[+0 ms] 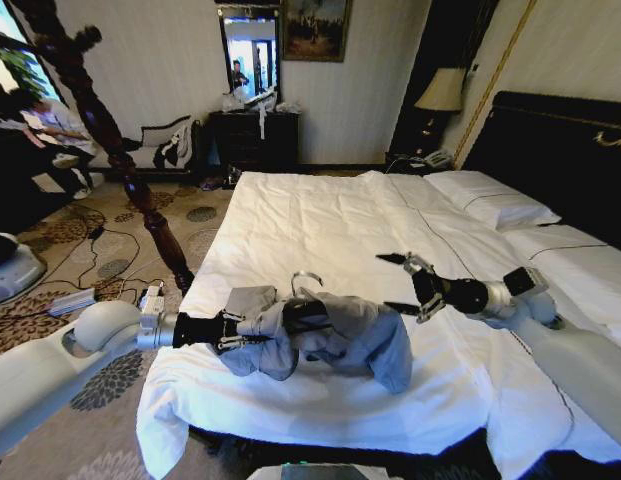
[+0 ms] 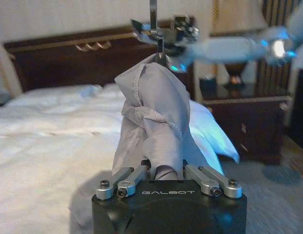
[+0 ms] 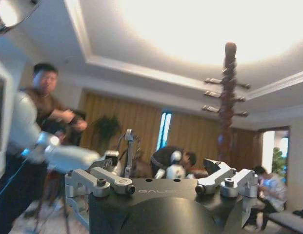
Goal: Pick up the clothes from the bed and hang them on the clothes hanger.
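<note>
The light-grey clothes (image 1: 355, 340) are held in a wrinkled bunch just above the white bed (image 1: 320, 215), near its foot edge. My left gripper (image 1: 255, 326) is shut on one end of them. In the left wrist view the fabric (image 2: 151, 117) rises straight out of that gripper (image 2: 163, 171) and hides its fingertips. The clothes hanger's silver hook (image 1: 306, 279) sticks up out of the bunch, with a bit of black hanger under it; its stem (image 2: 153, 19) tops the fabric. My right gripper (image 1: 402, 284) hovers open just right of the garment, touching nothing.
A dark carved bedpost (image 1: 120, 150) stands left of the bed. Cables and a power strip (image 1: 70, 300) lie on the patterned carpet. The black headboard (image 1: 560, 140), pillows (image 1: 490, 200) and a lamp (image 1: 442, 92) are at the right, and a dresser (image 1: 255, 135) stands behind the bed.
</note>
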